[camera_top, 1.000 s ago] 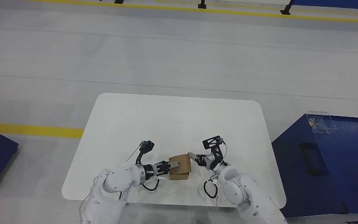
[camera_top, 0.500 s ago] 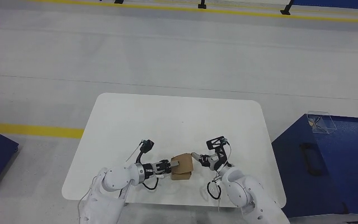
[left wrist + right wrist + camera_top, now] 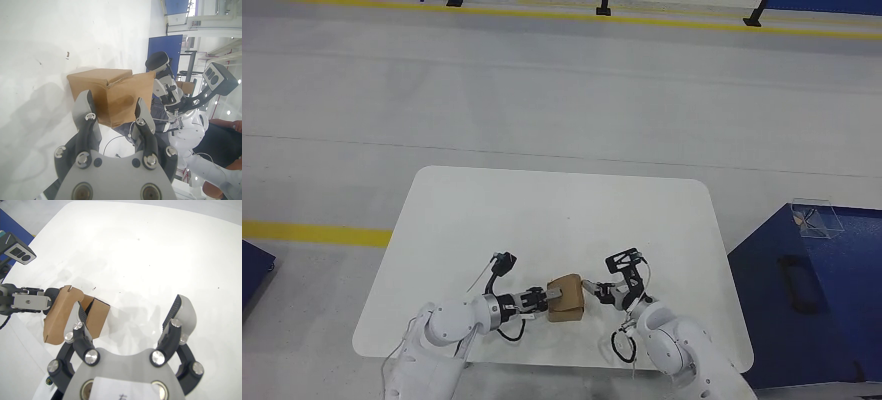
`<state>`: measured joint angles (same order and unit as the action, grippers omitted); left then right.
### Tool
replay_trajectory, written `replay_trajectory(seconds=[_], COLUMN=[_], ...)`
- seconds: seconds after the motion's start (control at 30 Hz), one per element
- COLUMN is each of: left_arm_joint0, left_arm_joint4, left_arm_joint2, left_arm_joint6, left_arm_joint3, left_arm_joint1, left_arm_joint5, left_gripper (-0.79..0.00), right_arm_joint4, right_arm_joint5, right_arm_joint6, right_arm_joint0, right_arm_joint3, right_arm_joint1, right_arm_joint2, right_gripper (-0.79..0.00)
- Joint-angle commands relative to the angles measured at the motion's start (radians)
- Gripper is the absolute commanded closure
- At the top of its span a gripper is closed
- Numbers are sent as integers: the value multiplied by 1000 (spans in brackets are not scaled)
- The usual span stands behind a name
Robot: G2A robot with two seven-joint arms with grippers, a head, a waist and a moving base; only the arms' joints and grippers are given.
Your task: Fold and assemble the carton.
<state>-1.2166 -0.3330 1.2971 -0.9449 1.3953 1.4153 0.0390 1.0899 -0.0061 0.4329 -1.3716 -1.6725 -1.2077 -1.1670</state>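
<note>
A small brown carton (image 3: 565, 297) sits on the white table (image 3: 542, 210) near its front edge, partly folded, with a rounded flap standing up (image 3: 70, 294). My left gripper (image 3: 542, 297) is at the carton's left side. It is half open, its fingertips (image 3: 88, 100) on either side of a creased corner of the carton (image 3: 117, 89). My right gripper (image 3: 594, 291) is at the carton's right side and wide open (image 3: 128, 311). One of its fingers (image 3: 80, 311) rests on the carton (image 3: 96, 317) by the open seam, and the other finger (image 3: 179, 309) is over bare table.
The table's front edge runs just in front of the carton (image 3: 28, 347). A blue cabinet (image 3: 812, 290) stands to the right of the table with a clear box (image 3: 815, 215) on top. The far half of the table is bare.
My right gripper has moved in towards the carton, and one finger now touches it. The carton looks more closed up. The left gripper has barely moved.
</note>
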Motion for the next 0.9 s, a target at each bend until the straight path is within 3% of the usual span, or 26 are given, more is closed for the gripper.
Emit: replay_trajectory(seconds=[0.0, 0.87], left_arm_joint0=[-1, 23], left_arm_joint4=[3, -43], left_arm_joint2=[-4, -77], left_arm_joint6=[3, 44], left_arm_joint3=[1, -4], left_arm_joint1=[-3, -27], left_arm_joint5=[-2, -71], left_gripper=[-400, -397], right_arm_joint4=[0, -3], right_arm_joint5=[2, 21], right_arm_joint6=[1, 13], right_arm_joint0=[6, 53], right_arm_joint3=[10, 83], right_arm_joint1=[-3, -25], right_arm_joint2=[8, 54], right_gripper=[-785, -785])
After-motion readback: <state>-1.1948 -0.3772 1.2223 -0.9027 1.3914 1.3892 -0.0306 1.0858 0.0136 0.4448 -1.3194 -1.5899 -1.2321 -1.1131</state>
